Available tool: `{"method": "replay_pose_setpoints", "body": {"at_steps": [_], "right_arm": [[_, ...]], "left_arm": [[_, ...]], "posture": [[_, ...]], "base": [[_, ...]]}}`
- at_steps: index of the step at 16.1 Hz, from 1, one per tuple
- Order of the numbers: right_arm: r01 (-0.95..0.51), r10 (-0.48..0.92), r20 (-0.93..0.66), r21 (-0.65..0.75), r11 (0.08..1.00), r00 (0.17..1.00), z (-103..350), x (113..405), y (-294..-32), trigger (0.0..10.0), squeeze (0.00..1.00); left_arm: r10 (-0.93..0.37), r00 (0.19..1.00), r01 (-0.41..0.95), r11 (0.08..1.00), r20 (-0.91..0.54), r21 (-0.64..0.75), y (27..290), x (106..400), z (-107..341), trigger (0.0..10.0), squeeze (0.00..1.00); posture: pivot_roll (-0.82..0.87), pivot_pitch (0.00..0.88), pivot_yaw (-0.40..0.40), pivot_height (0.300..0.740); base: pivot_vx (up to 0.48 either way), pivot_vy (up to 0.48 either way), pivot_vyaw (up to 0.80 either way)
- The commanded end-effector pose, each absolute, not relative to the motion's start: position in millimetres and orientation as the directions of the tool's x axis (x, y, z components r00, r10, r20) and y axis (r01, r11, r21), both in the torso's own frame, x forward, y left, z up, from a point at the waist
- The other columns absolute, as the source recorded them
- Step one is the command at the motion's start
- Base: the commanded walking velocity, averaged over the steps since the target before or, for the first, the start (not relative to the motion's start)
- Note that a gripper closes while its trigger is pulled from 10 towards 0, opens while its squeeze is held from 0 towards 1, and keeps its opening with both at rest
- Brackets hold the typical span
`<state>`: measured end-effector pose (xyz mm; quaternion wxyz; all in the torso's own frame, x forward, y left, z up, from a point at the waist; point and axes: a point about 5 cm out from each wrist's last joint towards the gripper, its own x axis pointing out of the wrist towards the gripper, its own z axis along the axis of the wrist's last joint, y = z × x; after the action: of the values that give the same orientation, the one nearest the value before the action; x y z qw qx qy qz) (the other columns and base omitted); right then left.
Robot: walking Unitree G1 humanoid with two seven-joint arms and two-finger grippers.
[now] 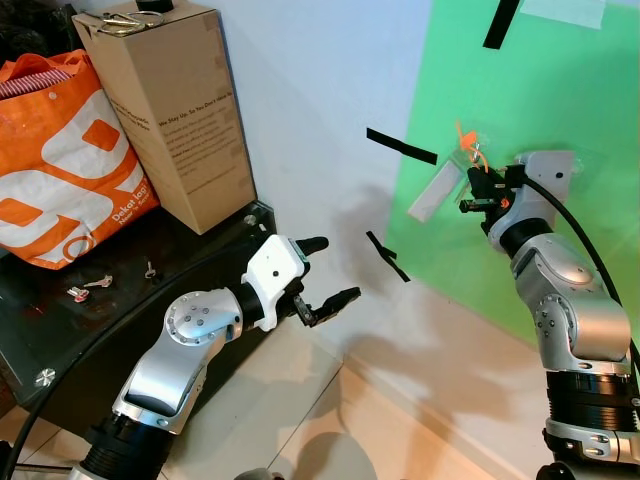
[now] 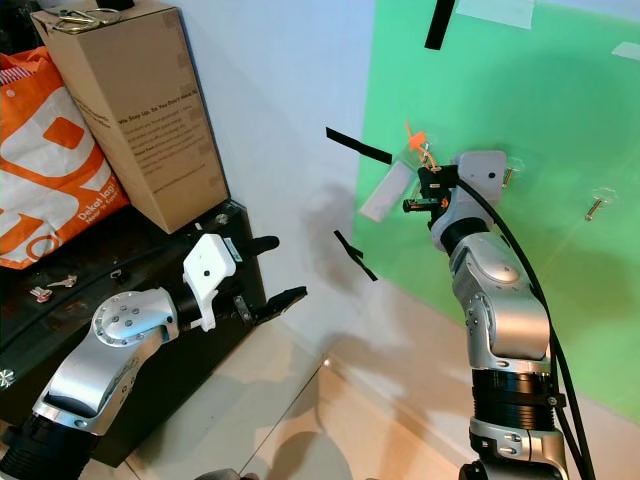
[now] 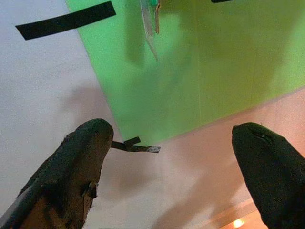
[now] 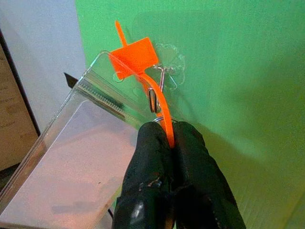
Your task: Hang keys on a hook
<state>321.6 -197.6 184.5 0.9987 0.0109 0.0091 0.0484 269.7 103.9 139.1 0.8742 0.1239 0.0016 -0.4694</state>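
In the left eye view, the right gripper (image 1: 478, 192) is raised against the green panel (image 1: 560, 90), its fingers pinched on an orange tie (image 1: 468, 143) from which a clear plastic tag (image 1: 434, 192) dangles. The left gripper (image 1: 322, 275) hovers low beside the dark table (image 1: 60, 345), fingers spread wide and empty. Loose keys (image 1: 88, 287) lie on that table near an orange shopping bag (image 1: 55, 190) and a cardboard box (image 1: 170, 110).

In the right eye view, a second small hook (image 2: 595, 208) sits on the panel, well apart from the gripper.

The left wrist view looks between the spread fingers (image 3: 78, 167) at the panel's lower edge and black tape (image 3: 66, 20).

In the right wrist view, the closed fingers (image 4: 155, 157) clamp the orange tie (image 4: 159, 112) just below a clear adhesive hook (image 4: 167, 74); a metal ring (image 4: 153, 98) sits beside the hook's wire, though whether it is over it cannot be told.

The risk is release before the ring is seated, so the bundle would drop to the floor. Pushing upward too hard could peel the hook's pad from the panel, and the tilted tag could catch and twist the ring away.
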Motion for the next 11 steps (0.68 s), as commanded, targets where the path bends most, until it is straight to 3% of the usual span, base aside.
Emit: {"method": "replay_pose_setpoints", "body": {"at_steps": [1, 5, 11], "right_arm": [[-0.056, 0.057, -0.043, 0.019, 0.998, 0.997, 184, 323, -206, 10.0, 0.0], [-0.071, 0.08, -0.182, 0.051, 0.996, 0.98, 166, 327, -204, 10.0, 0.0], [-0.066, 0.078, -0.219, 0.059, 0.996, 0.973, 157, 324, -205, 10.0, 0.0]], "left_arm": [[-0.824, 0.558, 0.818, 0.526, -0.098, 0.234, 104, 272, 147, 10.0, 0.0], [-0.829, 0.55, 0.824, 0.518, -0.103, 0.23, 105, 271, 146, 10.0, 0.0], [-0.831, 0.548, 0.825, 0.516, -0.102, 0.229, 105, 270, 147, 10.0, 0.0]], "posture": [[-0.06, 0.0, 0.07, 0.74], [-0.06, 0.0, 0.065, 0.74], [-0.06, 0.0, 0.064, 0.74]], "base": [[0.0, 0.0, 0.0], [0.0, 0.0, 0.0], [0.0, 0.0, 0.0]]}}
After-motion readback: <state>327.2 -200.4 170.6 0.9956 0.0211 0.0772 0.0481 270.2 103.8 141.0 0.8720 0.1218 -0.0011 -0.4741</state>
